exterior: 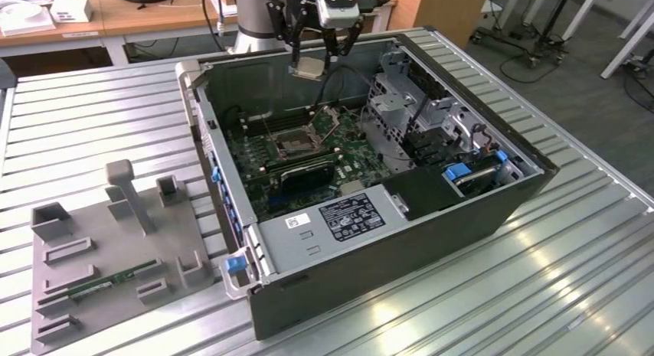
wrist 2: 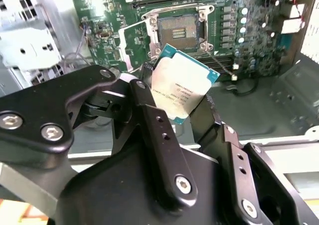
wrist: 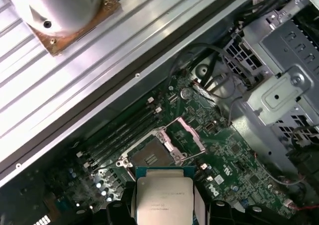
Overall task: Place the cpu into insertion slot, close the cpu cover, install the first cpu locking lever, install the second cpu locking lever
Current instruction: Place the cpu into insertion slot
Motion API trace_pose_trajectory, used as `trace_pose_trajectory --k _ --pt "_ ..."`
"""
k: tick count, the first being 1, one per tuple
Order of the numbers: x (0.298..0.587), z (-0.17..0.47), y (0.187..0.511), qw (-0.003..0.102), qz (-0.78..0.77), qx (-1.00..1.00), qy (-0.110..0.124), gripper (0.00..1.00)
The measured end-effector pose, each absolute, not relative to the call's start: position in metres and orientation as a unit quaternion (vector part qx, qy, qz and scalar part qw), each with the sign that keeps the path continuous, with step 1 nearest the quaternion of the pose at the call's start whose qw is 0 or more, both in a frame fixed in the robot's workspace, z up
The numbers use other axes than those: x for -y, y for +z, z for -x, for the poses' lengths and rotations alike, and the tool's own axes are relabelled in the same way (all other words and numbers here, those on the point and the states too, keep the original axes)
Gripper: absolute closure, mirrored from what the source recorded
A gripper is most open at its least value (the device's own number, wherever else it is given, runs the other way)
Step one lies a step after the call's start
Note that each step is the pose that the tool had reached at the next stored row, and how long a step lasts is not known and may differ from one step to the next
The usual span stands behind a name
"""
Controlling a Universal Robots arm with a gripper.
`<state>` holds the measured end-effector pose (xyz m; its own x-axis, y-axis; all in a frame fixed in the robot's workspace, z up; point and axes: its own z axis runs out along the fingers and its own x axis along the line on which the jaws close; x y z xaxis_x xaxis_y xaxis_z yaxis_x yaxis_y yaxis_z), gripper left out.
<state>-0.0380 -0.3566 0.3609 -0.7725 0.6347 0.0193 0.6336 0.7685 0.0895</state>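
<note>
My gripper hangs above the open computer case and is shut on the cpu, a small square chip with a silvery-tan top. In both wrist views the cpu sits with its top in view between the black fingers. Beneath it on the green motherboard lies the insertion slot, its dark middle bare. The cpu cover is swung open beside the slot. The cpu is well above the slot, touching nothing.
A silvery drive cage and loose cables stand at the exterior view's right of the slot. The power supply fills the case's near end. A grey fixture tray with a memory stick lies on the ribbed metal table.
</note>
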Motion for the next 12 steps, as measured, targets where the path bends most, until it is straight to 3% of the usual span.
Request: trace_pose_trajectory --k 12 --pt "0.3565 0.0380 0.3584 0.011 -0.437 -0.898 0.044 0.45"
